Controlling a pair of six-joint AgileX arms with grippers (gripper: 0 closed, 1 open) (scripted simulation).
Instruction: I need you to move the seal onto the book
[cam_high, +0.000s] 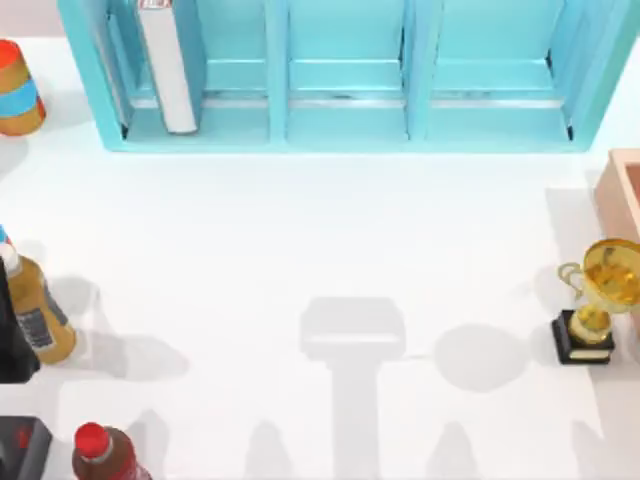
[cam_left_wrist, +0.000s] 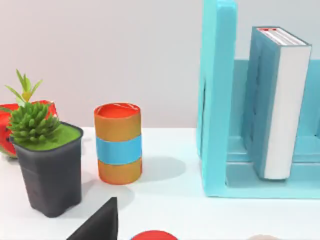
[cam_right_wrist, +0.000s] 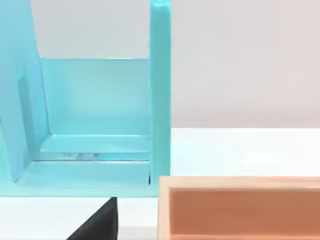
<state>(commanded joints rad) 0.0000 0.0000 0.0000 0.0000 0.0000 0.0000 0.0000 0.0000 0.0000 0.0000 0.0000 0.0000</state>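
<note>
The book (cam_high: 165, 62), teal-blue with white page edges, stands upright in the leftmost compartment of the light-blue shelf unit (cam_high: 345, 135) at the back of the table. In the left wrist view the book (cam_left_wrist: 280, 100) is seen upright inside that compartment. The seal is out of view. A black part of my left gripper (cam_left_wrist: 100, 225) pokes in at the edge of the left wrist view, and a black part of my right gripper (cam_right_wrist: 100, 222) does the same in the right wrist view. Soft grey shadows lie on the middle of the table.
A gold trophy (cam_high: 598, 300) on a black base stands at the right, behind it a peach-coloured box (cam_high: 625, 190). At the left are an orange can with a blue band (cam_high: 15, 90), a brown bottle (cam_high: 40, 315), a red-capped bottle (cam_high: 98, 450) and a potted succulent (cam_left_wrist: 45, 160).
</note>
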